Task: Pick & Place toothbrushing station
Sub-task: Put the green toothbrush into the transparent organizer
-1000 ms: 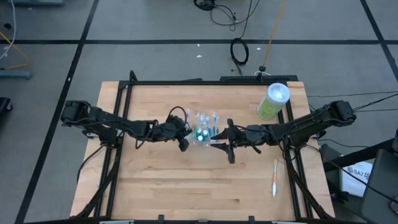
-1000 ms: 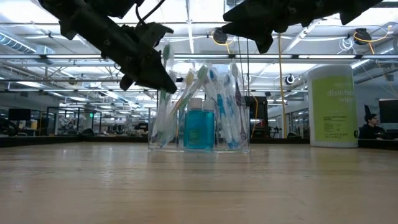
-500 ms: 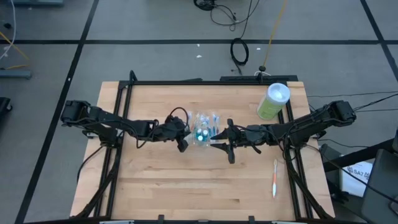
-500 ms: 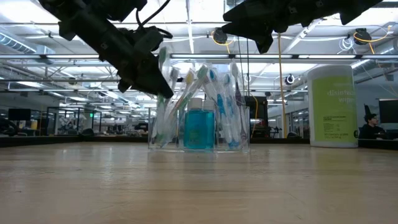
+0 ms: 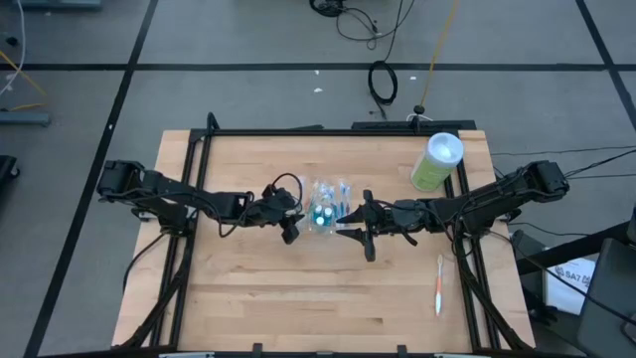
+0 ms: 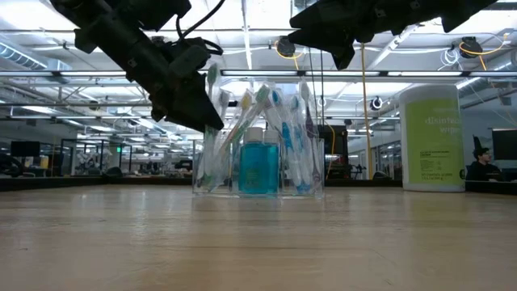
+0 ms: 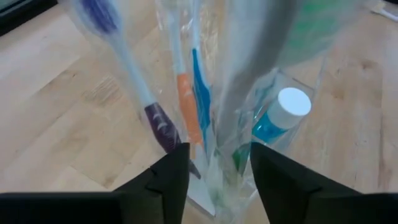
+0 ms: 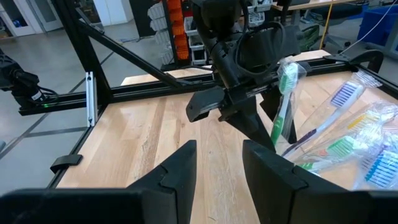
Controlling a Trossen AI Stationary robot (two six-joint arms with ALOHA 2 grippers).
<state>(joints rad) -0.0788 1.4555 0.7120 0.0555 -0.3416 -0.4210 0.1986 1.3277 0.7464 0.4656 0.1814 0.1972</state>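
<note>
The clear plastic cup (image 5: 324, 211) stood a little below the middle of the high view, on the wooden counter (image 5: 248, 298), already packed with wrapped toothbrushes (image 6: 279, 137) leaning at angles around small teal bottles (image 6: 258, 166) with white caps. By that look, most of the station had been filled. One orange-and-white toothbrush (image 5: 438, 283) lay alone near the right edge of the counter in the lower right of the high view, well apart from the cup, so at least that piece seemed left to bring in.

The left end effector (image 5: 288, 221) sat just to the left of the cup in the high view. In its own wrist view its two dark fingers (image 7: 171, 177) stood apart, with the wrapped brush handles rising in the gap between them; whether either finger touched a wrapper was hard to tell, but nothing looked pinched. I judged it to be open and holding nothing.

The right end effector (image 5: 356, 231) hung just right of the cup in the high view, raised above the counter as the low view showed. Its fingers (image 8: 180, 168) were parted with only bare counter between them, and it gripped nothing. A light-green canister (image 5: 437, 162) stood at the upper right of the counter.
</note>
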